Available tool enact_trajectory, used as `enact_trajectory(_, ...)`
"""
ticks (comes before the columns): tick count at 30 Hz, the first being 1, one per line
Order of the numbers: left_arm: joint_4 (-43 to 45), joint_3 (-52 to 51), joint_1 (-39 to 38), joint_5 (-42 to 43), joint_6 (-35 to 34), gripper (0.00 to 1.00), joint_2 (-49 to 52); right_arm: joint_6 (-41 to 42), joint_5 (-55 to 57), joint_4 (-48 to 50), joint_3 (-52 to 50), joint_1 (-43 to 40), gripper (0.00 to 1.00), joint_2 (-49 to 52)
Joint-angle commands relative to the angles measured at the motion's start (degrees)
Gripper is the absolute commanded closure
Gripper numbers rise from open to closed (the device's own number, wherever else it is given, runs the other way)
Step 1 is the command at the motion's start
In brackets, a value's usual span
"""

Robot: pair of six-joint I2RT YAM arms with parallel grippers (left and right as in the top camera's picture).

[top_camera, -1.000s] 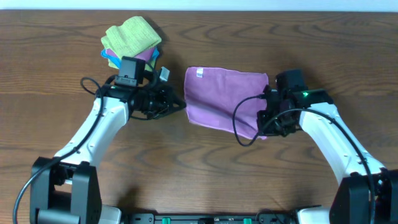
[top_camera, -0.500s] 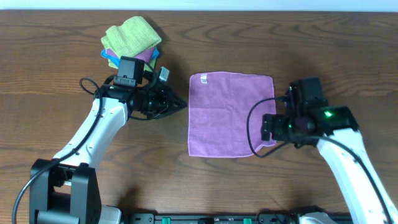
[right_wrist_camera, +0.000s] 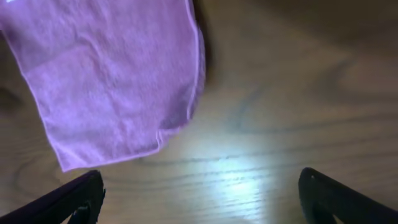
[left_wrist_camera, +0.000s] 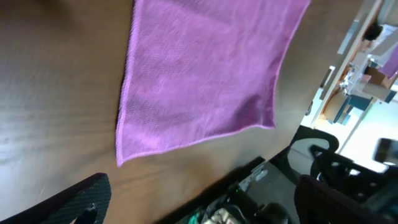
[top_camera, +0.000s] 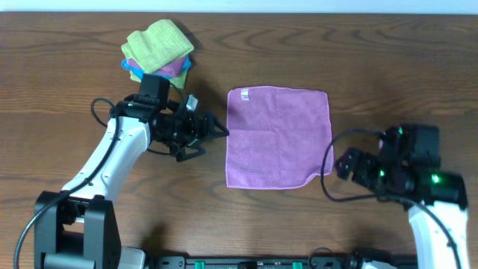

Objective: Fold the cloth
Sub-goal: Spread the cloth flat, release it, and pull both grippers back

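**Table.** The wooden table [top_camera: 67,97] carries one spread cloth and a pile of other cloths.

**Cloth.** The lilac cloth [top_camera: 278,138] lies flat and unfolded in a single layer near the middle of the table, between the two arms. It is roughly square. A small white label [top_camera: 243,93] sits on the far edge, close to the far-left corner. The near-right corner is slightly rounded and creased; the right wrist view shows a small wrinkle there.

**Left gripper.** The left gripper [top_camera: 214,137] is open and empty. It points at the cloth's left edge and stands just beside it. No fingertip touches the edge. In the left wrist view the two fingers [left_wrist_camera: 81,200] stand wide apart at the lower corners, with the cloth beyond them.

**Right gripper.** The right gripper [top_camera: 345,164] is open and empty. It is to the right of the cloth, near the near-right corner, and not touching it. Its fingers [right_wrist_camera: 71,202] are spread wide over bare wood.

**Other items.** A pile with a lime-green cloth [top_camera: 158,41] on top and a blue cloth [top_camera: 133,71] beneath lies at the far left, behind the left arm.
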Motion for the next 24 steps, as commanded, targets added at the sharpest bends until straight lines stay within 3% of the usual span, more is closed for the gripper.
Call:
enact_trajectory(1, -3.3, 0.1, 0.3, -2.0, 0.8, 0.05, -2.6, -3.7, -9.9, 0.9, -5.3, -3.3, 0.01, -2.3)
enact_trajectory(9, -13.6, -0.2, 0.3, -10.8, 0.8, 0.05, -14.1, -6.0, -13.3, 3.4, -10.2, -4.2, 0.01, -3.1)
enact_trajectory(13, -14.1, -3.7, 0.2, -11.6, -1.8, 0.05, -18.6, -6.2, -14.5, 6.4, -10.2, -4.2, 0.01, -3.0)
enact_trajectory(17, -8.5, -11.2, 0.2, -8.8, -5.7, 0.04, -21.7, -6.7, -15.9, 7.5, -10.4, -4.2, 0.01, -3.0)
enact_trajectory(24, 12.2, -24.5, 0.2, -5.3, -14.1, 0.04, -23.5, -8.2, -22.4, 9.9, -14.2, -6.4, 0.01, -3.0)
